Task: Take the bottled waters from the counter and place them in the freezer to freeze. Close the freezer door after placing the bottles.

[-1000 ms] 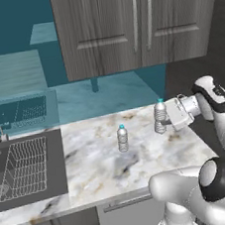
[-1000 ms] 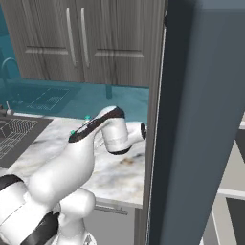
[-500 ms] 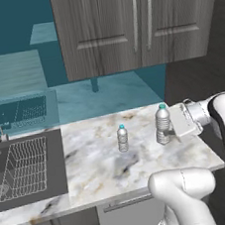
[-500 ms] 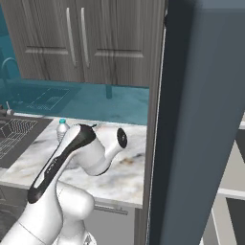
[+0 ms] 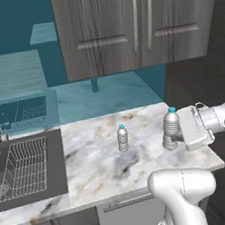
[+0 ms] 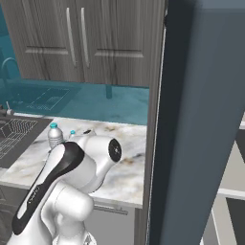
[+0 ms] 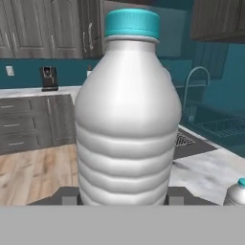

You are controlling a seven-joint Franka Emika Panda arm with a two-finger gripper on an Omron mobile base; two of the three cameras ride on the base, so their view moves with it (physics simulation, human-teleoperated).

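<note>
One bottled water (image 5: pixel 170 127), clear, ribbed and blue-capped, hangs upright just over the right end of the marble counter (image 5: pixel 90 162), with my gripper (image 5: pixel 177 135) shut on its lower body from the right. It looms close in the hand view, bottled water (image 7: pixel 128 119) between the fingertips (image 7: pixel 68 195), and in the right base view the same bottle (image 6: pixel 55 136) stands left of my arm. The second bottled water (image 5: pixel 122 138) stands free mid-counter, and its cap (image 6: pixel 72 133) peeks over my arm. The dark freezer door (image 6: pixel 201 119) stands open at the right.
A dark sink with a wire rack (image 5: pixel 24 168) takes the counter's left end. Grey wall cabinets (image 5: pixel 134 27) hang above the counter. Pale freezer shelves (image 6: pixel 232 191) show past the door. My own arm (image 6: pixel 72 182) blocks much of the right base view.
The held bottle has drifted slightly down and to the right in the left base view as the arm swung round. The free bottle has stayed put.
</note>
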